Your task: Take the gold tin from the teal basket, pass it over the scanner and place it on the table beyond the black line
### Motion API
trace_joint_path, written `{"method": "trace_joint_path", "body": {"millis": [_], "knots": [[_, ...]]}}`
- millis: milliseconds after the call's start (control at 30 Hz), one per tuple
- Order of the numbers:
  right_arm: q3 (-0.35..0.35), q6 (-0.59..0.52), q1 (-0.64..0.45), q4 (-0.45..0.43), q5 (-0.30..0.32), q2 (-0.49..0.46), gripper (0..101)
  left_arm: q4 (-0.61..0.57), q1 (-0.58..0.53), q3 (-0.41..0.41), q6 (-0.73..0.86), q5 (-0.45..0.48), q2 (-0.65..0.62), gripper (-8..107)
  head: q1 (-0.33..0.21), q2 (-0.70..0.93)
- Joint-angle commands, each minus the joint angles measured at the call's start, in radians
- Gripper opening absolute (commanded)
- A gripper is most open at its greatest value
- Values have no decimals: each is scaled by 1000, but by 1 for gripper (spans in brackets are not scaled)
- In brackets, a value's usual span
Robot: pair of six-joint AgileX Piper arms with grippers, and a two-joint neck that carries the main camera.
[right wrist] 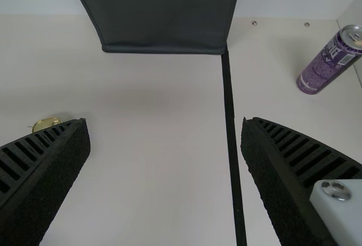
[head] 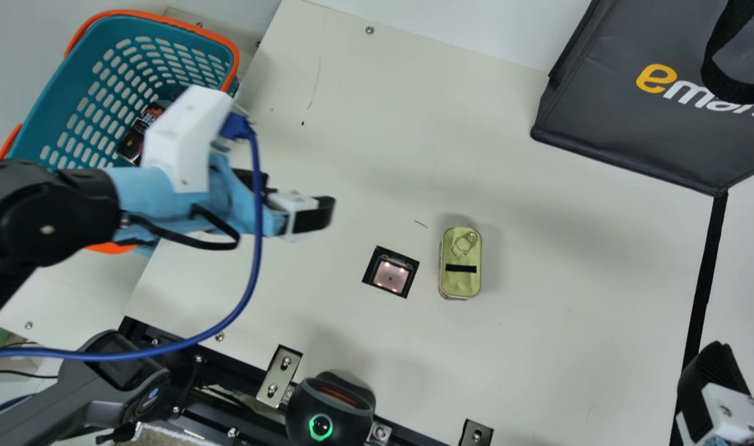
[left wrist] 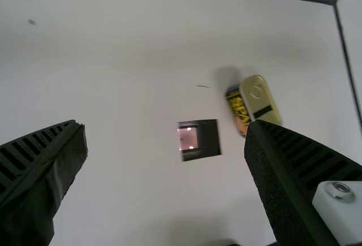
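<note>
Over the table just right of the teal basket, my left gripper [head: 298, 198] hangs open; in its own view the gripper [left wrist: 165, 138] has nothing between its fingers. The gold tin [head: 460, 282] stands on the table just right of the scanner window [head: 390, 276], apart from it; the left wrist view shows the tin [left wrist: 260, 103] near the window [left wrist: 199, 139]. My right gripper [head: 714, 378] is at the lower right by the black line [head: 701, 297]. Its wrist view has the gripper [right wrist: 166, 136] open and empty, with the tin [right wrist: 44, 124] partly behind one finger.
Dark packages [head: 131, 141] lie in the basket. A dark grey bag [head: 606, 124] stands at the far right, at the end of the line. Beyond the line is a purple can [right wrist: 325, 68]. A black device with a green ring [head: 320, 426] sits at the near edge.
</note>
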Motion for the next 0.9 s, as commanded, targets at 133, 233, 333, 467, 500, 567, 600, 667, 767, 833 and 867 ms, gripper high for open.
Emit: {"method": "trace_joint_path", "body": {"millis": [133, 233, 333, 467, 500, 567, 600, 667, 767, 833, 867], "knots": [[0, 0, 0, 0, 0, 0, 95, 111, 103, -88, 81, 118, -53, 90, -29, 2], [0, 0, 0, 0, 0, 0, 95, 145, 131, -135, 85, 165, -68, 90, -29, 2], [0, 0, 0, 0, 0, 0, 95, 146, 131, -132, 84, 162, -69, 90, -29, 2], [0, 0, 0, 0, 1, 0, 95, 146, 131, -135, 84, 164, -69, 90, -29, 2], [0, 0, 0, 0, 1, 0, 95, 146, 131, -135, 84, 166, -69, 90, -29, 2], [0, 0, 0, 0, 1, 0, 95, 146, 131, -135, 84, 164, -69, 90, -29, 2], [0, 0, 0, 0, 1, 0, 95, 146, 131, -135, 84, 166, -69, 90, -29, 2], [0, 0, 0, 0, 1, 0, 95, 146, 131, -135, 84, 165, -69, 90, -29, -44], [0, 0, 0, 0, 1, 0, 95, 146, 131, -135, 84, 165, -69, 90, -29, -114], [0, 0, 0, 0, 1, 0, 95, 146, 131, -135, 84, 165, -69, 90, -29, -161], [0, 0, 0, 0, 1, 0, 95, 146, 131, -135, 84, 165, -69, 90, -29, -184]]}}
